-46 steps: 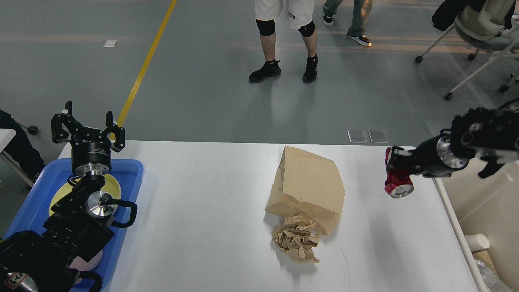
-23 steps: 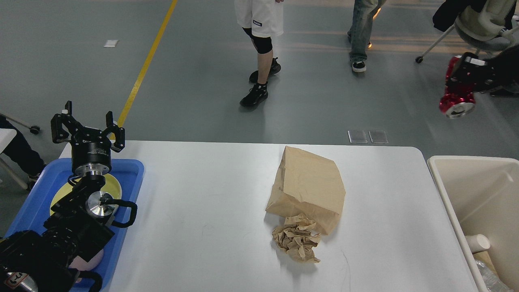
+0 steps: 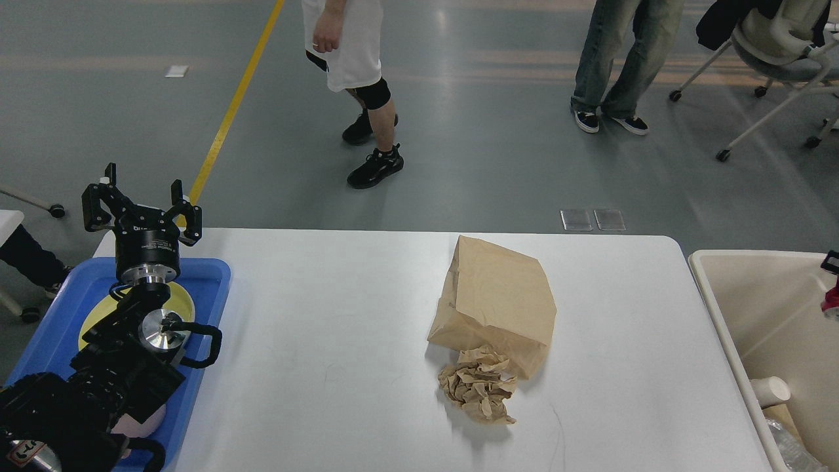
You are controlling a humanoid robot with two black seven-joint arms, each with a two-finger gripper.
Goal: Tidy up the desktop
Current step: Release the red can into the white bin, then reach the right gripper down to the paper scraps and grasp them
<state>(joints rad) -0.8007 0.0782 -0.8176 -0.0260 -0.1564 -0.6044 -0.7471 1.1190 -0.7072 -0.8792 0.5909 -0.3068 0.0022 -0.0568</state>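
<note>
Left gripper [image 3: 141, 206]: hovering above the blue tray [image 3: 213, 282], fingers spread wide, gripping nothing.
Right gripper [image 3: 832, 282]: only a sliver showing at the frame's edge above the cream bin [image 3: 727, 328]; jaws impossible to judge.
Desktop [image 3: 328, 341]: lying between tray and bin, bearing a brown paper bag [image 3: 495, 301] and crumpled paper [image 3: 478, 390] touching its near edge.

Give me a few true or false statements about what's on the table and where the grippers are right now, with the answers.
1. A brown paper bag lies on the desktop. True.
2. The crumpled paper wad sits in the blue tray. False: it lies on the desktop, against the bag's near edge.
3. The left gripper is open and holds nothing. True.
4. A yellow plate lies in the cream bin. False: it lies in the blue tray, partly behind the left arm.
5. The right gripper is closed on the paper bag. False: only a sliver of it shows at the right edge, over the bin.
</note>
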